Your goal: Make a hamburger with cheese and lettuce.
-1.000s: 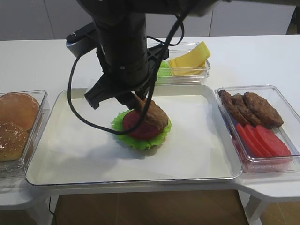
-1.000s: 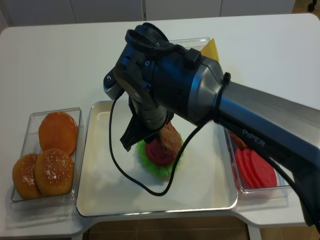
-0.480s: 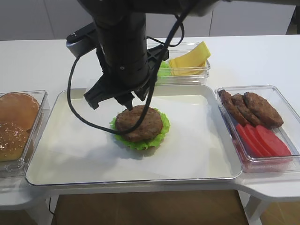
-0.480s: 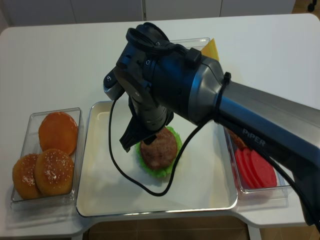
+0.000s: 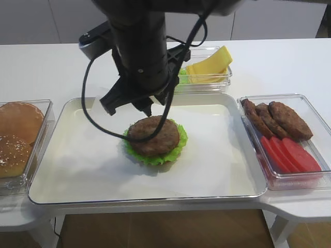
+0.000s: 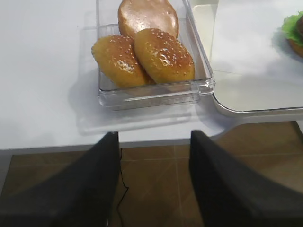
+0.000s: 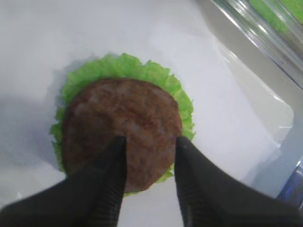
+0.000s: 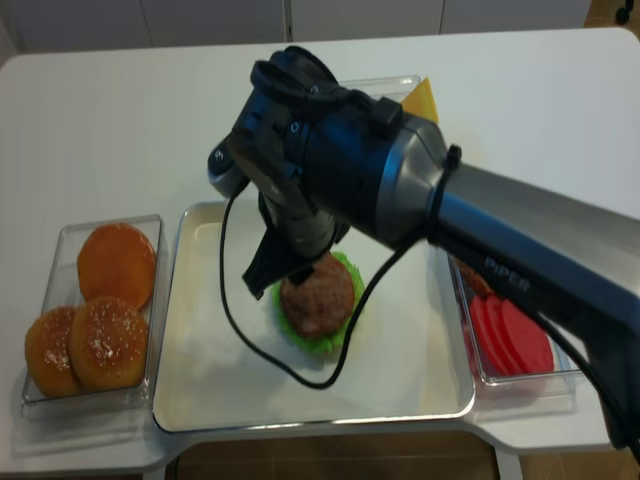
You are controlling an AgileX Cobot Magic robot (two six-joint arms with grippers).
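Observation:
The hamburger (image 5: 153,137) sits mid-tray: a brown patty lying flat on a frilly lettuce rim, also seen in the second overhead view (image 8: 317,300). My right gripper (image 7: 150,142) hovers just above it, open, with nothing between its fingers (image 7: 111,175); the patty (image 7: 120,125) lies free below them. The cheese (image 5: 209,67), pale-yellow slices, rests in a clear box behind the tray. My left gripper (image 6: 154,137) is open and empty, off the table's front edge, over the floor.
A clear box of buns (image 5: 18,134) stands left of the white tray (image 5: 227,170). At the right a clear box holds loose patties (image 5: 274,119) and tomato slices (image 5: 289,155). The right arm's black cable (image 5: 90,111) hangs over the tray.
A second ago the right gripper held the patty tilted over the red tomato slice. The patty now lies flat on the stack, released, and the gripper has lifted a little.

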